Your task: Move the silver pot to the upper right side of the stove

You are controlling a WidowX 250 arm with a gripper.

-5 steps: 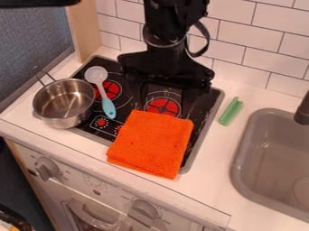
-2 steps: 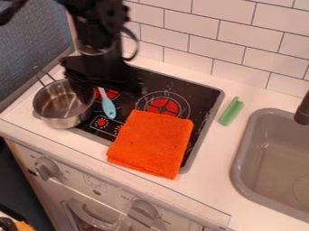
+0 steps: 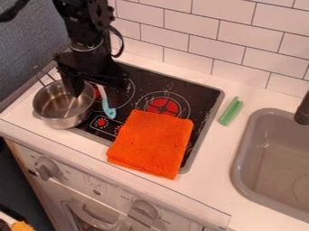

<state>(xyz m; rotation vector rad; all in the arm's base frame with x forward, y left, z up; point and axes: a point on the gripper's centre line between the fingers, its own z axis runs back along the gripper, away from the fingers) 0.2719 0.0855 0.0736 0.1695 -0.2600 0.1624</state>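
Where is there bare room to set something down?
The stove's upper right, above the orange cloth; also the counter between stove and sink. The stove's left is crowded: pot, spoon, gripper.

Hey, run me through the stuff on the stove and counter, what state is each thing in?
silver pot: upright, no lid
orange cloth: folded, lying flat
spoon: lying down, partly hidden
green object: lying on the counter
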